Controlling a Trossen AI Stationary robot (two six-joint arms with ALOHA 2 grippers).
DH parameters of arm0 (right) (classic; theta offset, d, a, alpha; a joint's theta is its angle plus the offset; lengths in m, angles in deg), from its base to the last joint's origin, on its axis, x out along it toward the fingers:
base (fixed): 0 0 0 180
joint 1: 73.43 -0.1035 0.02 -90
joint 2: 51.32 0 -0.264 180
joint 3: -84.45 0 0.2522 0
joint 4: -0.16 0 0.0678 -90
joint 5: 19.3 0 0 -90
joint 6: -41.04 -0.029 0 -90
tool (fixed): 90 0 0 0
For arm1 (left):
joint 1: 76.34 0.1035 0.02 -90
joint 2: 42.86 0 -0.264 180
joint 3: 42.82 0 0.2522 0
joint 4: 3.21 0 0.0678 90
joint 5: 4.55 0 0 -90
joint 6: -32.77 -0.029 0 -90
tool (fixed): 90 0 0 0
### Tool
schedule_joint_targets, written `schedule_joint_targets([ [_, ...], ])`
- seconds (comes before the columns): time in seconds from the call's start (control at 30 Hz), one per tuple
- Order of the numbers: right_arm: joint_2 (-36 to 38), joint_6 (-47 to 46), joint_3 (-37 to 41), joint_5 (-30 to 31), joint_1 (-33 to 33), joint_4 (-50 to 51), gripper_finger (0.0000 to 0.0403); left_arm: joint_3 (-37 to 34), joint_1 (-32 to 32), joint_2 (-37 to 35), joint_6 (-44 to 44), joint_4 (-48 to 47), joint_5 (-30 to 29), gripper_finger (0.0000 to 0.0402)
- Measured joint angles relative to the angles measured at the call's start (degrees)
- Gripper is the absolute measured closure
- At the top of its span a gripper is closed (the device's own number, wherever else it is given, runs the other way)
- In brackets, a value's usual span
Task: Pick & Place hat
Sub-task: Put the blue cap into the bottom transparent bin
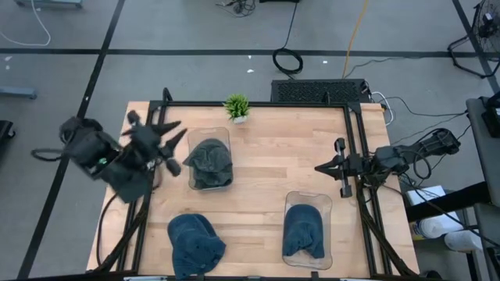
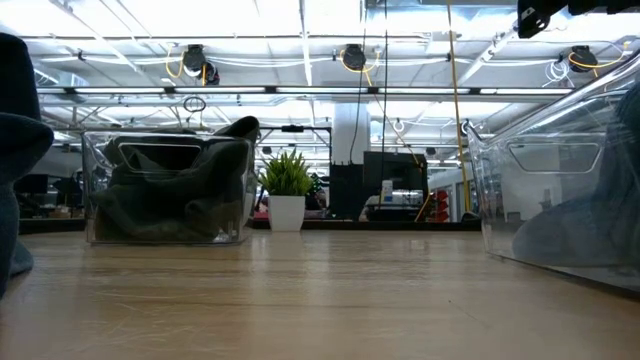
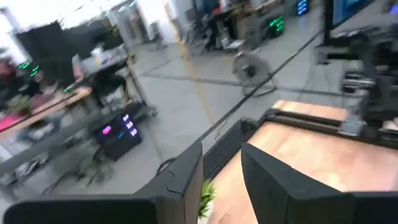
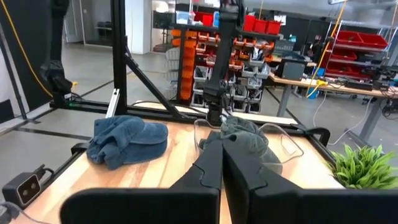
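A blue hat lies loose on the table's near left part and also shows in the right wrist view. A dark grey hat sits in a clear bin near the table's middle. A second blue hat sits in another clear bin near the right. My left gripper is open, raised at the left edge beside the grey hat's bin and touching nothing; its fingers point across the table. My right gripper waits shut at the right edge.
A small potted plant stands at the table's far edge. Black frame rails run along the far edge and both sides. Bare wood lies between the two bins. In the low view the grey hat's bin and the plant stand ahead.
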Motion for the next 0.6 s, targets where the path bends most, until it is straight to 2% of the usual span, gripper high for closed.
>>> schedule_joint_targets([
  [0.13, 0.0, 0.2, 0.3, 0.0, 0.0, -1.6, 0.0403, -13.5, -4.7, -7.5, 10.6, -0.2, -4.3, 0.0282],
  [0.4, 0.0, 0.9, 0.3, 0.1, 0.0, -1.7, 0.0403, -38.9, -6.4, -19.3, 31.0, 2.3, 2.7, 0.0282],
  [0.53, 0.0, 0.9, 0.3, 0.1, 0.0, -1.7, 0.0403, -49.6, -5.1, -24.4, 37.0, 9.6, 8.6, 0.0282],
  [0.6, 0.0, 0.9, 0.3, 0.1, 0.0, -1.7, 0.0403, -54.2, -3.6, -26.0, 36.8, 16.4, 12.4, 0.0282],
])
